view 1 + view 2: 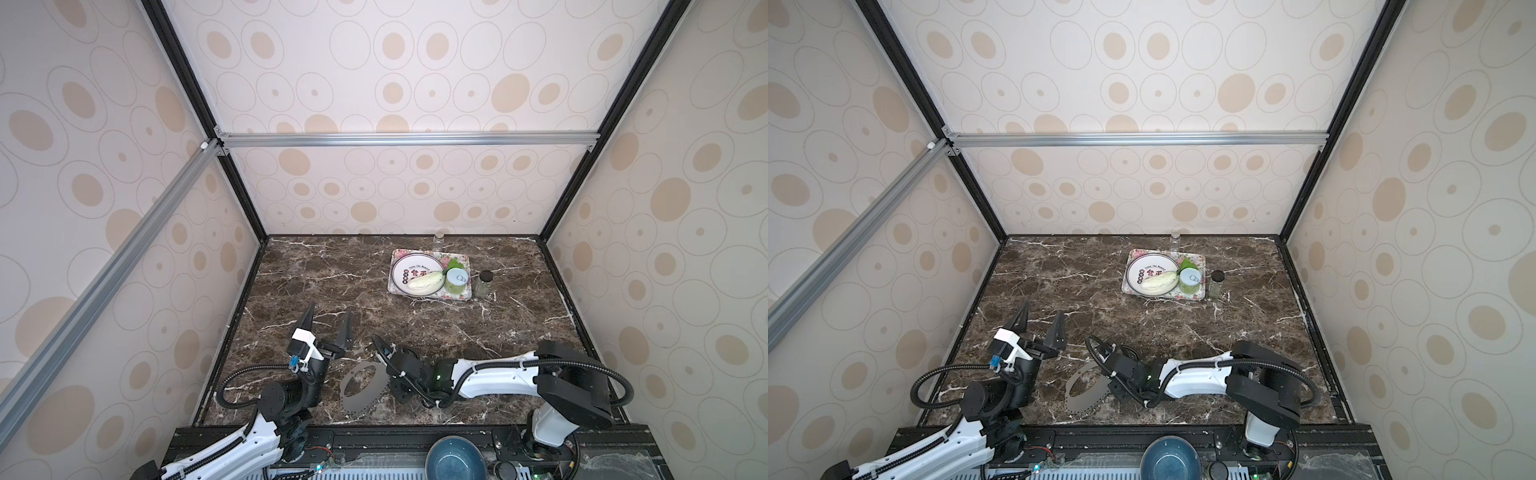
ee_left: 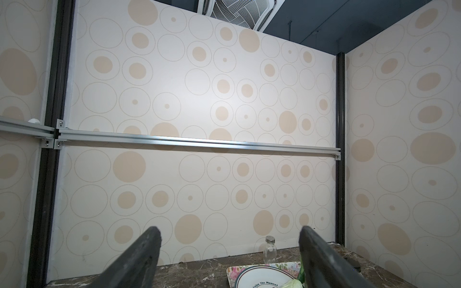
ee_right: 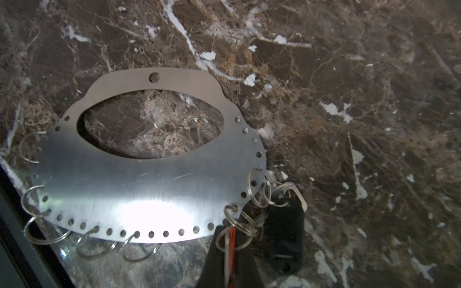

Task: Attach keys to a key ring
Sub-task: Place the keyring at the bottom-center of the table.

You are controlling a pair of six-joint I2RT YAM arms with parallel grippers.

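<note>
Right wrist view looks down on the key ring (image 3: 139, 179), a wide flat grey metal plate with a large oval opening, lying flat on the dark marble desk (image 3: 349, 124) near its front edge. Small holes line the plate's curved rim, and several thin wire rings (image 3: 45, 233) hang from them. The right end effector (image 3: 231, 230) is closed tight on the red tag (image 3: 232, 245), pinching it edge-on so only a red sliver shows between the dark fingers. This grip likely lets the tag's own wire loop be steered onto a ring at the rim. The black fob (image 3: 284, 232) lies just beside it, touching the desk, and appears to be joined to a rim ring through a silver clip. The left end effector (image 1: 329, 318) hovers above the desk with its fingers spread wide and empty, apart from the plate, probably waiting to steady it. A flowered tray (image 1: 430, 296) with dishes sits well apart at the back. The tag's white label is hidden by the fingers. Whether its loop has already passed through a ring cannot be told, since the wires overlap. In both top views the right arm covers the tag and fob. Bright glare washes out part of the plate.
</note>
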